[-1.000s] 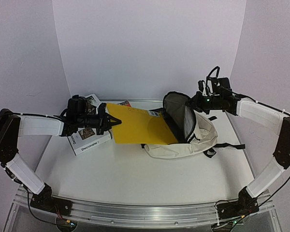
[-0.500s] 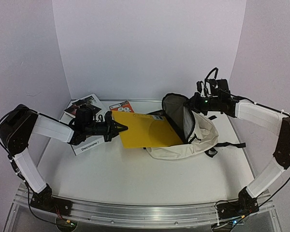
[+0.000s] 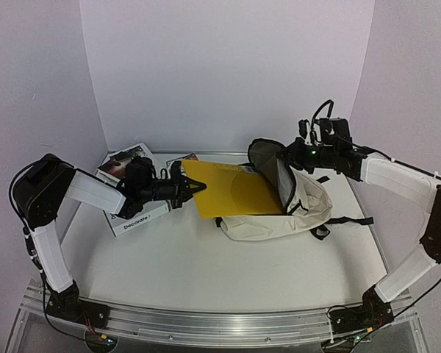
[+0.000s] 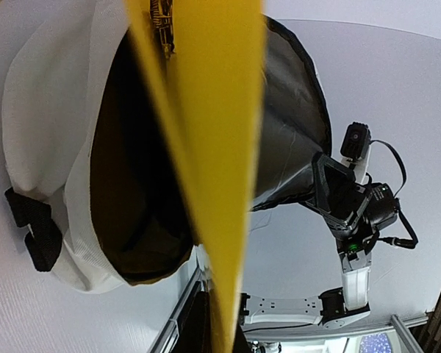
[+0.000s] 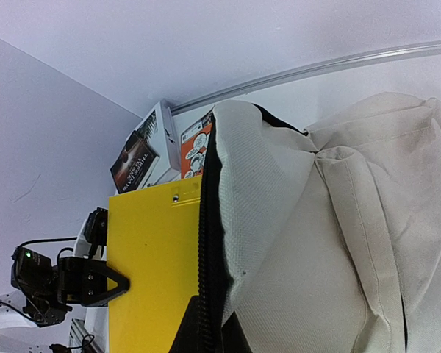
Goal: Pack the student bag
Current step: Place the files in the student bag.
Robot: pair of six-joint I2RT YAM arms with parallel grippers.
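The student bag [image 3: 294, 213] is being kept on its side at the right middle of the white surface [image 3: 206, 272], its mouth facing left. The upper rim of that mouth is being pinched by the right jaws, closed tight on the cloth, so the opening is being held up and the dark lining is being shown. A yellow folder [image 3: 231, 193] is being gripped at its left edge by the left jaws, closed on it, and is being held nearly flat above the surface. Its right end is being covered by the raised rim, inside the mouth. In the right wrist view the black zipper [image 5: 206, 243] of the rim is being crossed right against the folder's side. In the left wrist view the folder is being seen edge on, blocking much of the opening, and a black buckle [image 4: 33, 228] is being shown at the bag's outer side. Behind the left arm [image 3: 95, 193], at the back left, a white book [image 3: 143, 219] marked "Decorate" is being partly hidden by the wrist. A second book [image 3: 121, 160] with a dark cover picture is being propped just behind it. An orange booklet [image 5: 195, 143] is being largely screened by the folder near the back wall. A black strap [image 3: 349, 220] is being left trailing from the bag toward the right arm [image 3: 386, 173].
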